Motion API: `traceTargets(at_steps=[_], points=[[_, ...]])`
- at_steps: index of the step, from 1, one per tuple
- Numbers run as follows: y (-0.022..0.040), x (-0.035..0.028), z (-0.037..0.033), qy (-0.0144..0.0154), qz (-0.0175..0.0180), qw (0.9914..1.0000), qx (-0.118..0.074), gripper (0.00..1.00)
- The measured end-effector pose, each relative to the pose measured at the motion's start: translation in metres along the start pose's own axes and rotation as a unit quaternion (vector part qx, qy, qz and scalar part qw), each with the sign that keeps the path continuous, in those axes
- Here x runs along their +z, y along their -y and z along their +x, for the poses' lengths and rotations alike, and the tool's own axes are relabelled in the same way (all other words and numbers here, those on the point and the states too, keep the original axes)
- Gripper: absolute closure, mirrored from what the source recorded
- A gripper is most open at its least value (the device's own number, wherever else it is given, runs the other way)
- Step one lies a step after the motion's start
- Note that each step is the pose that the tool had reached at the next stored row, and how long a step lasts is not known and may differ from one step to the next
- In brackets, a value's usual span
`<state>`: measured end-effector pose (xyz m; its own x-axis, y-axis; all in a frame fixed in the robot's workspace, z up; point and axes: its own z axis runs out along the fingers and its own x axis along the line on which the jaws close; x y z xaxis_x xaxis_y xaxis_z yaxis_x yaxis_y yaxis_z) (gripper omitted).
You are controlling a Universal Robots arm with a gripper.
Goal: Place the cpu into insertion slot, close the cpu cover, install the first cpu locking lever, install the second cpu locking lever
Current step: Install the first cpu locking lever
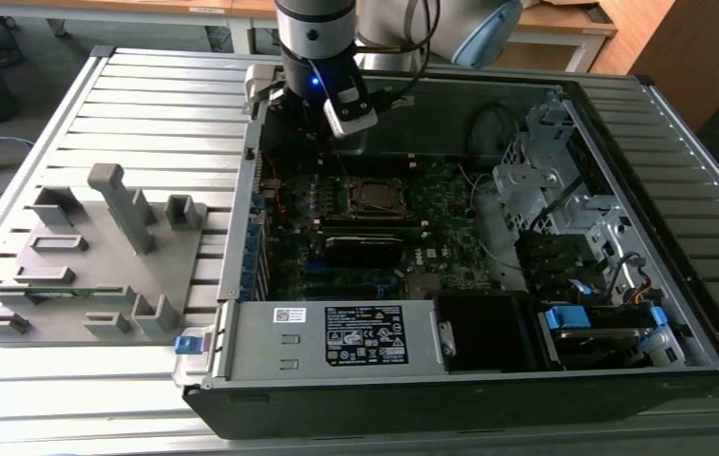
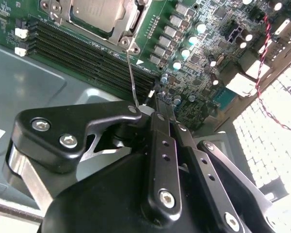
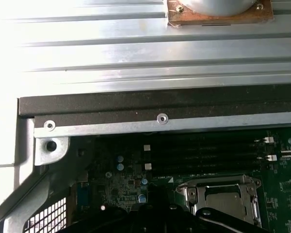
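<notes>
The cpu [image 2: 94, 12] lies flat in the insertion slot [image 1: 376, 197] on the green board, its silver top also showing in the first wrist view [image 3: 230, 201]. The cpu cover [image 2: 122, 30] rests down around it as a metal frame. A thin wire locking lever [image 2: 131, 77] rises from the socket's corner towards my gripper [image 2: 161, 97]. The fingers are shut together with nothing seen between them, and the lever's free end sits just beside them. In the exterior view my gripper [image 1: 337, 157] hangs inside the case, just beyond the socket.
Long black memory slots [image 2: 87, 48] run beside the socket, and small capacitors [image 2: 177, 63] stand near my fingertips. The case's metal wall [image 3: 160, 124] is close behind. A grey parts fixture [image 1: 93, 256] sits at the exterior view's left. Drive cages and cables [image 1: 562, 218] crowd the exterior view's right.
</notes>
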<state>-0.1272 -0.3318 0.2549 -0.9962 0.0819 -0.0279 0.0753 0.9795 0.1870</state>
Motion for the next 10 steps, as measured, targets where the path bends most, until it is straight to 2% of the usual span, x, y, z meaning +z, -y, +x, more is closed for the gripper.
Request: traceTargets(at_steps=[5, 8, 10], points=[[0.0003, 0.0014, 0.0001, -0.0003, -0.003, 1.0, 0.0, 0.89], [0.0003, 0.0017, -0.0005, -0.0006, -0.007, 0.99998, 0.0, 0.89], [0.0002, 0.0018, -0.0021, -0.0006, -0.0082, 0.99997, 0.0, 0.89]])
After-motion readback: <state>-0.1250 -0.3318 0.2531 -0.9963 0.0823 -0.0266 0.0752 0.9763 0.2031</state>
